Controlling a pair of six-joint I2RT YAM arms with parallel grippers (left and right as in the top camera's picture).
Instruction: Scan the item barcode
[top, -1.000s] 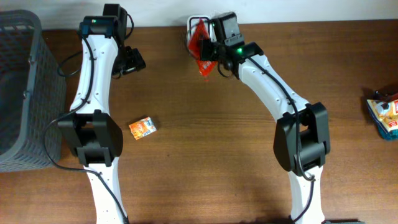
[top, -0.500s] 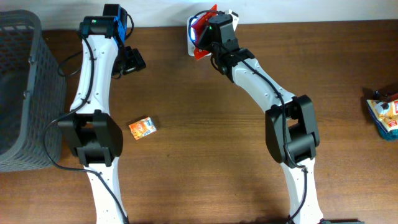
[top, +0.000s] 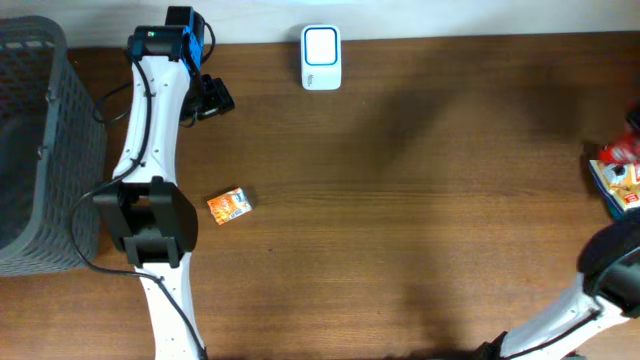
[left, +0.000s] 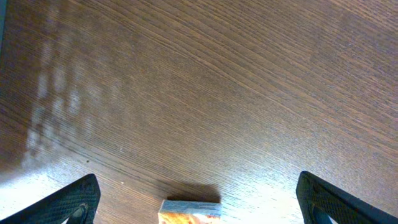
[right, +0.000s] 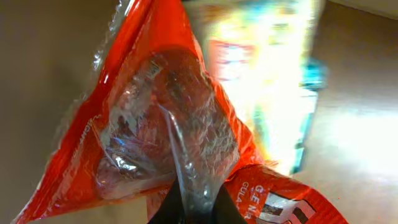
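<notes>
**Right end effector pinches red packet**

The right end effector (right: 189, 208) is pressed together on a red-orange packet (right: 168, 124), and white print beside the fingers partly reads "GULA". The left end effector (left: 199, 180) is spread wide above the desk (left: 249, 93), with a small orange box (left: 189, 211) lying below its fingers.

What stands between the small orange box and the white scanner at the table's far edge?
Nothing visible does. Only bare wooden table lies between the orange box and the scanner; the left arm runs beside that line, not across it.
</notes>
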